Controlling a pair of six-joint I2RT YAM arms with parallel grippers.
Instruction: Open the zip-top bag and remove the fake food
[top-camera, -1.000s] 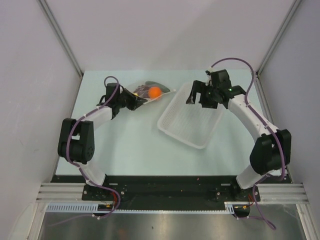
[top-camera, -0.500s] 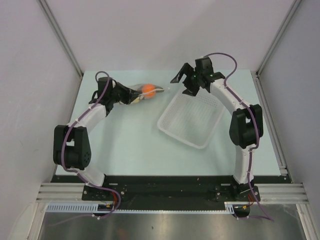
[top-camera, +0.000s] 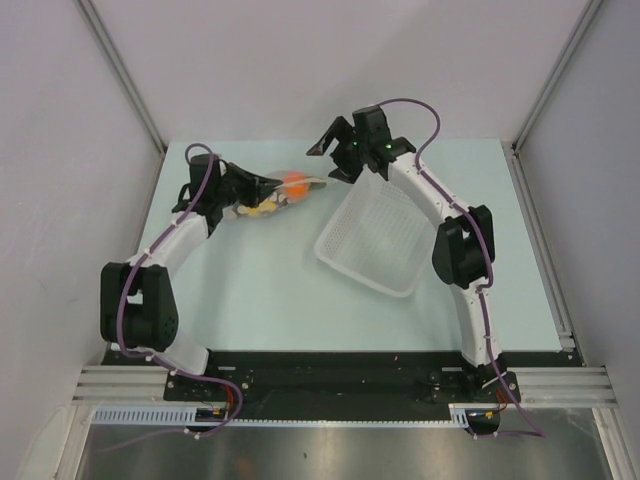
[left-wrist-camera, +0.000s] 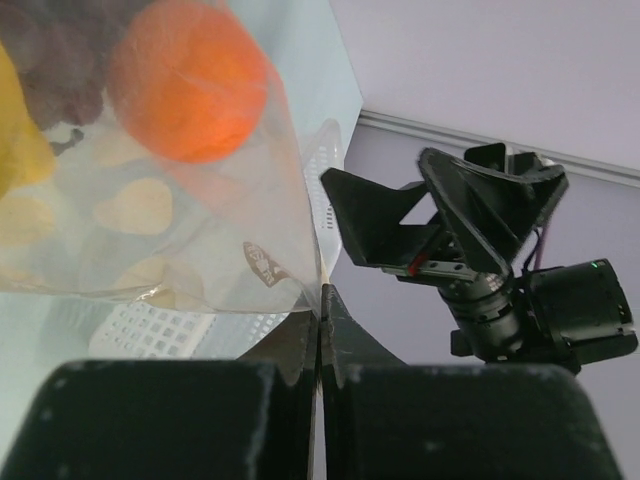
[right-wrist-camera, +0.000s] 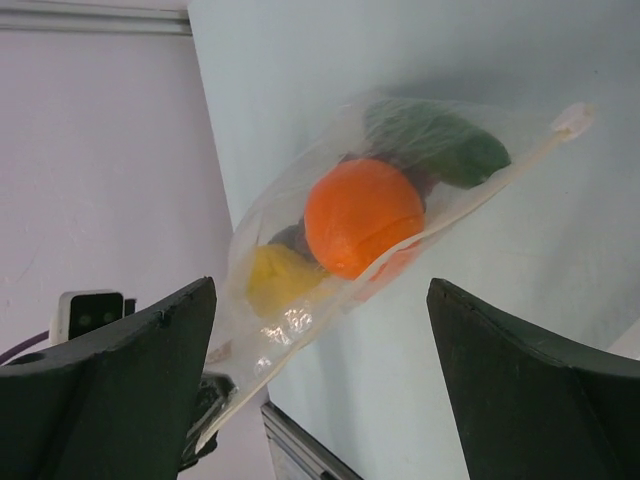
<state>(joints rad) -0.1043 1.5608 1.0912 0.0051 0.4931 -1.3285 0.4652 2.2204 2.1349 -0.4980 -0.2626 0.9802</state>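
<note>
The zip-top bag (top-camera: 287, 190) is clear plastic, held up off the table at the far left. Inside it I see an orange ball (right-wrist-camera: 363, 215), a yellow fruit (right-wrist-camera: 278, 277), a green cucumber (right-wrist-camera: 440, 142) and a dark fruit behind the ball. My left gripper (top-camera: 262, 189) is shut on the bag's edge (left-wrist-camera: 318, 296). The orange ball (left-wrist-camera: 188, 80) hangs just beyond the jaws. My right gripper (top-camera: 335, 150) is open and empty, just right of the bag, its fingers (right-wrist-camera: 110, 390) wide apart facing the bag. The bag's zip slider (right-wrist-camera: 575, 117) sticks out at the far end.
A white perforated basket (top-camera: 385, 245) lies right of centre, under the right arm. Grey walls close the table at the back and sides. The left gripper shows at the lower left of the right wrist view (right-wrist-camera: 195, 405).
My right gripper has swung left from over the basket to just beside the bag, staying open. My left gripper has kept its hold and tilted the bag up a little.
</note>
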